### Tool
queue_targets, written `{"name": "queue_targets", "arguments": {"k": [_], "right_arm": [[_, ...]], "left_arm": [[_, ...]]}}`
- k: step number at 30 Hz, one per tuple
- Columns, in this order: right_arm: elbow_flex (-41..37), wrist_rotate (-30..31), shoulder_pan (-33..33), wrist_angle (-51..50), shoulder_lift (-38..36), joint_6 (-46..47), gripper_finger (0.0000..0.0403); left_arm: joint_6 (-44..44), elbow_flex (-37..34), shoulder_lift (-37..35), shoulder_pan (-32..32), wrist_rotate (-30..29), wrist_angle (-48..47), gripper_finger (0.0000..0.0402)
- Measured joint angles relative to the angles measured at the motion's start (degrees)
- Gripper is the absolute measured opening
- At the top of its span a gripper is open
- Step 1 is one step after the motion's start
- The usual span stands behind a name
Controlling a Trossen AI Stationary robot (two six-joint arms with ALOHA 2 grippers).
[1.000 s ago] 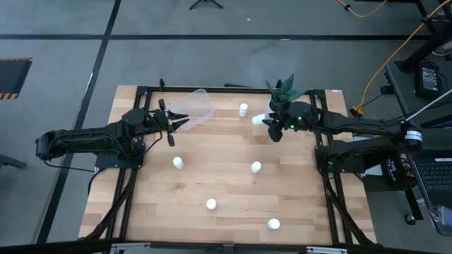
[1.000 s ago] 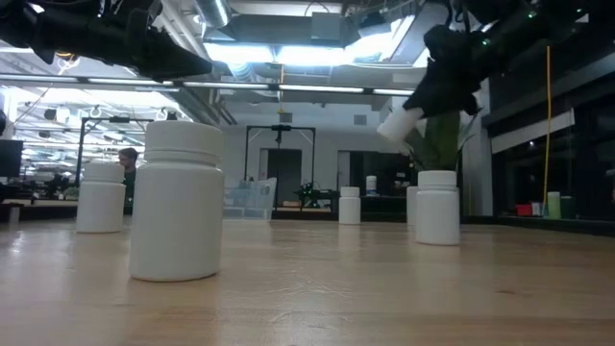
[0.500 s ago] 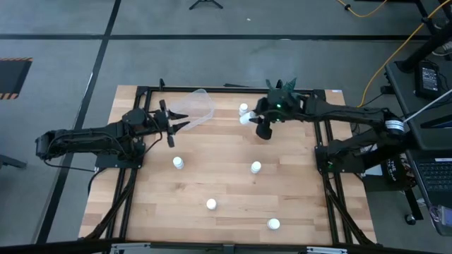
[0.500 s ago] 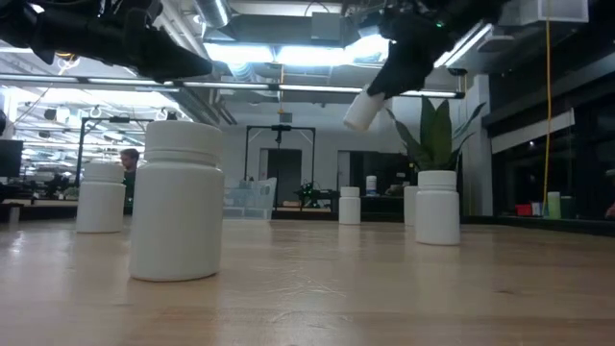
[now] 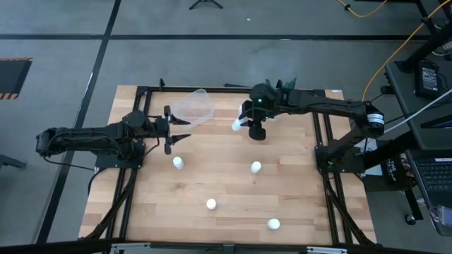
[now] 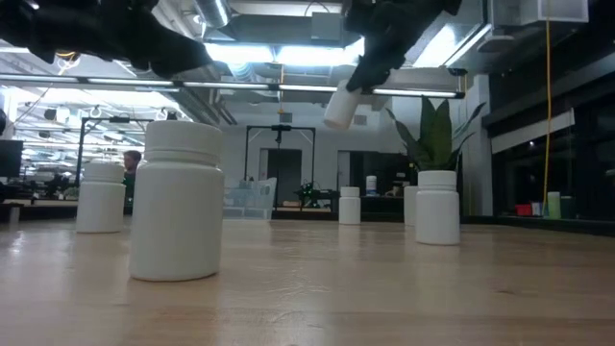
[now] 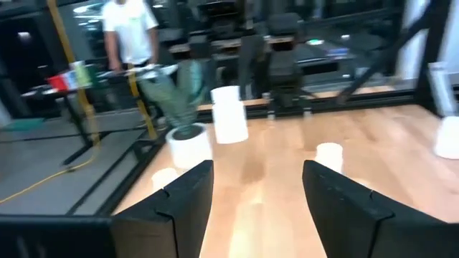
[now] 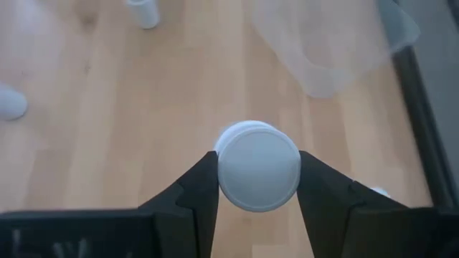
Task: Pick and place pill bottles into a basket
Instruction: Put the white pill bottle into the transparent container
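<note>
Trouble could come if my right gripper [image 8: 257,188], clamping a pill bottle [image 8: 257,165] aloft short of the basket [image 5: 194,108], lets go early, while my left gripper [image 7: 258,190] gapes empty beside that basket.

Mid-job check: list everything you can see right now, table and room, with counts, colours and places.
Standing pill bottles: four visible from above, white, spread over the table's middle and near half; the right arm may hide more.
Held pill bottle: one, white, in the air beside the basket.
Basket: one, clear, at the table's far edge, between the two grippers.
Plant: one, green, in a white pot, at the far edge under the right arm.
Table: one, light wood.
Persons: two, one in a white top, in the room beyond.
Left gripper: dark, fingers open and holding nothing, next to the basket.
Right gripper: dark, fingers clamped on the held pill bottle.
</note>
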Motion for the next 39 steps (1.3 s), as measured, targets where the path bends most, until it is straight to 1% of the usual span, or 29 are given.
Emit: {"name": "queue_targets", "arguments": {"k": [2, 7, 10, 12, 15, 19, 22, 29, 39], "right_arm": [[0.7, -0.2, 0.2, 0.0, 0.9, -0.4, 0.0149], [2.7, 0.0, 1.5, 0.0, 3.8, -0.7, 0.0149], [5.1, -0.3, 2.4, -0.5, 5.9, -2.3, 0.0149], [6.7, -0.3, 2.6, -1.3, 6.9, -3.1, 0.0149], [8.4, -0.1, 2.7, -1.6, 7.9, -3.2, 0.0149], [9.7, -0.1, 2.7, -1.6, 8.4, -3.3, 0.0149], [9.8, -0.2, 2.7, -0.8, 8.4, -3.6, 0.0149], [9.8, -0.2, 2.6, -1.7, 8.3, -3.6, 0.0149], [9.8, -0.1, 2.6, -2.3, 8.3, -3.7, 0.0149]], "left_arm": [[0.0, 0.0, 0.0, -0.3, 0.2, 0.0, 0.0208], [-2.8, 0.0, 1.0, -0.1, -2.0, 0.6, 0.0209], [-2.6, 0.0, 3.7, -0.1, -1.7, 2.2, 0.0210], [-2.4, 0.0, 6.2, -0.1, -1.5, 5.0, 0.0210], [-0.2, 2.3, 9.3, 0.2, -2.0, 5.8, 0.0210], [0.1, 6.1, 12.5, 1.3, -2.0, 6.3, 0.0210], [0.2, 7.3, 14.4, 2.3, -2.1, 6.2, 0.0210], [0.1, 7.4, 16.3, 3.4, -2.1, 8.7, 0.0210], [0.1, 7.4, 16.3, 1.4, -2.0, 9.1, 0.0210]]}}
